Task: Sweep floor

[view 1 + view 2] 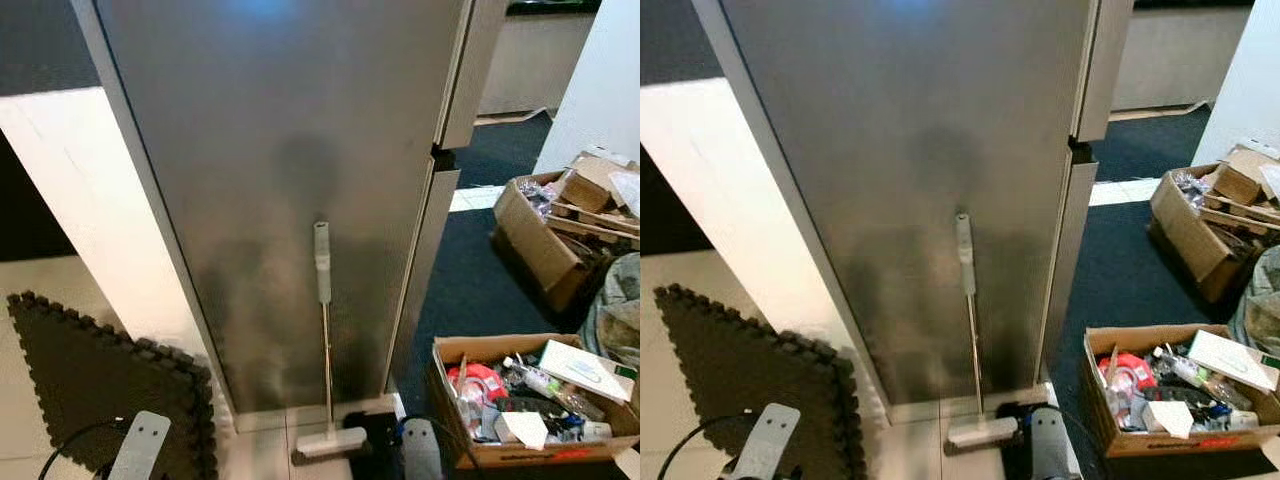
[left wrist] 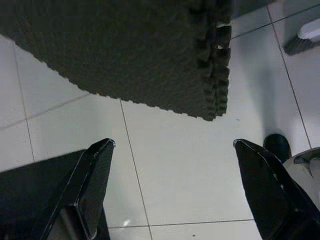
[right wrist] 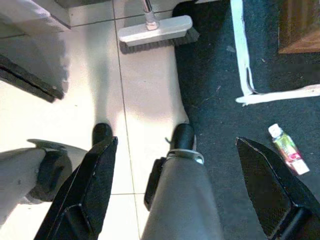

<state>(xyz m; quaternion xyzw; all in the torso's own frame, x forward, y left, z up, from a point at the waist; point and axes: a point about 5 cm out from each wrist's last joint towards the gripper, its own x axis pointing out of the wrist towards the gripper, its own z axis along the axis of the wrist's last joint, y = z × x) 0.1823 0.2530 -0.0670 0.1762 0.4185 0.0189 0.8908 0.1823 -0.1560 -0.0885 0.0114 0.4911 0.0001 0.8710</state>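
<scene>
A broom stands upright against a tall grey panel, straight ahead of me. Its pale grip is at mid height and its white brush head rests on the tiled floor. The right wrist view looks down on the brush head, a short way in front of my feet. My right gripper hangs open above the floor, holding nothing. My left gripper is also open and empty over white tiles, near the corner of a dark foam mat.
The foam mat stands on its edge at the left, beside a white wall. On the dark carpet at the right sit two open cardboard boxes full of clutter. A small bottle lies on the carpet.
</scene>
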